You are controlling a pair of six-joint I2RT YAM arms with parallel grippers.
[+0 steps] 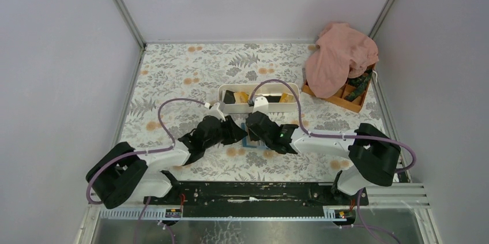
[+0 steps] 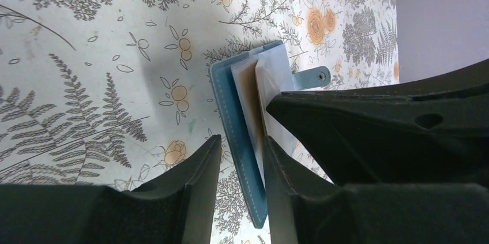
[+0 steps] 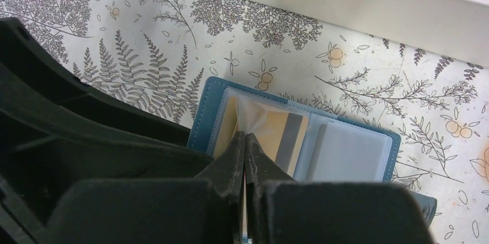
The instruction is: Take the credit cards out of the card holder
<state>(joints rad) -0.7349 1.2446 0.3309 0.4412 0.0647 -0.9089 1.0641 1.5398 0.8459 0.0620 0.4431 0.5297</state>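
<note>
While the card holder [image 3: 203, 111] lay open on the worktop [image 2: 86, 42], the step in hand looked like drawing a card out of its clear pockets. Some credit cards [image 1: 243, 97] seemed to lie in the white tray [image 3: 346, 2] just beyond the holder. At the holder's left side, the left gripper [image 2: 242, 166] stood partly open, its jaws astride the blue cover's edge. A gap showed on one side, and it clamped nothing that I could tell. Inside the holder, an orange-yellow card [image 3: 277, 131] with a grey stripe sat in a pocket. Over the holder's left half, the right gripper [image 3: 245, 140] was fully closed, its tips apparently pinching a clear pocket leaf and holding it raised. Next, I judged, the left gripper needed to clamp the cover so the card could slide free without dragging the holder along.
</note>
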